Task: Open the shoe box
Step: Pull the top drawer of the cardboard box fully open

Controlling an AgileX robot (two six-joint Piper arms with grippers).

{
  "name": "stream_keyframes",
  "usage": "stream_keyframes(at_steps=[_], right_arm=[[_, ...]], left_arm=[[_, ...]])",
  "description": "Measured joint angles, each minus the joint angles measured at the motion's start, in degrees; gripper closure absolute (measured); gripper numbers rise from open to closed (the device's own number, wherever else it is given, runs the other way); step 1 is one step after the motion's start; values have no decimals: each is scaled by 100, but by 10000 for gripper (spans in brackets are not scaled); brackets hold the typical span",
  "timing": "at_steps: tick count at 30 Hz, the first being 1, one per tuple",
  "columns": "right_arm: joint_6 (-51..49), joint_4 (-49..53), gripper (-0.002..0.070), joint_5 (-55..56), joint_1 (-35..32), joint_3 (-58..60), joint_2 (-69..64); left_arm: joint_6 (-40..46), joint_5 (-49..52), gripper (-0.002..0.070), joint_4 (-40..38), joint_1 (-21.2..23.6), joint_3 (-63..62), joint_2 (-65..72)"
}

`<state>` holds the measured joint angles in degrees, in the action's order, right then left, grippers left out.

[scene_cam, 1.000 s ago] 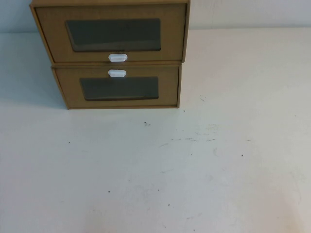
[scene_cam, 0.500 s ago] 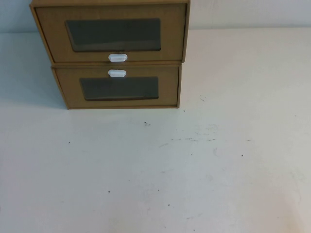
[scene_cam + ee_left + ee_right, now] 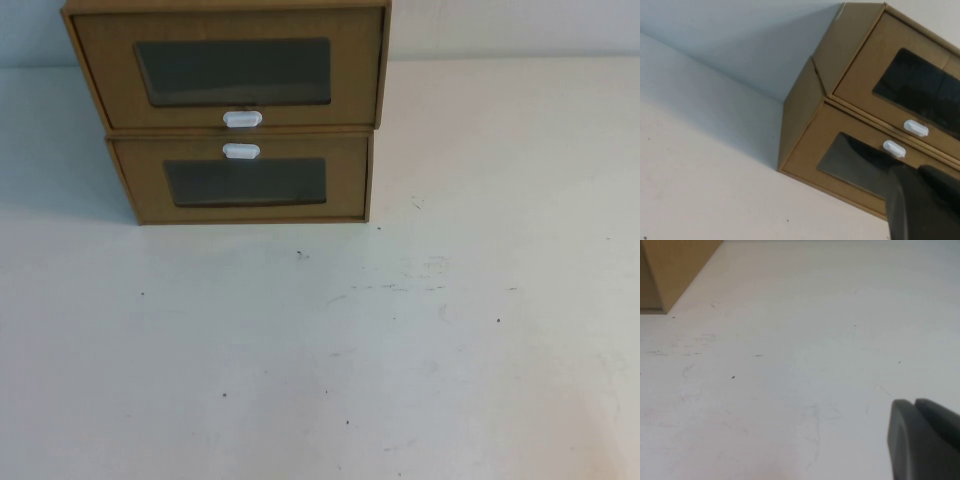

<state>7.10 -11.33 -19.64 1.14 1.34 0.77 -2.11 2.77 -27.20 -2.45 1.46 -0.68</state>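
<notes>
Two brown shoe boxes stand stacked at the table's far side, left of centre. The upper box point(image 3: 230, 65) and lower box point(image 3: 245, 180) each have a dark window and a white handle: upper handle point(image 3: 243, 119), lower handle point(image 3: 241, 151). Both fronts are closed. Neither arm shows in the high view. The left wrist view shows my left gripper point(image 3: 917, 169) shut and holding nothing, a short way in front of the lower box point(image 3: 840, 160), near its handle point(image 3: 894, 148). My right gripper point(image 3: 914, 402) is shut and holding nothing over bare table, right of the boxes.
The white table point(image 3: 400, 350) carries only small dark specks and scuff marks. A corner of the lower box point(image 3: 675, 265) shows in the right wrist view. A pale wall rises behind the boxes.
</notes>
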Motion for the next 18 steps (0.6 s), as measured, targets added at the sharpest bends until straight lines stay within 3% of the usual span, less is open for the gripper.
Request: stream_keyframes(at_steps=[8, 18], right_arm=[[0, 0, 690, 0, 0, 0, 0], [0, 0, 690, 0, 0, 0, 0]], left_arm=[[322, 1278, 680, 164, 0, -1575, 1567], [2234, 3248, 680, -91, 0, -4954, 4694]])
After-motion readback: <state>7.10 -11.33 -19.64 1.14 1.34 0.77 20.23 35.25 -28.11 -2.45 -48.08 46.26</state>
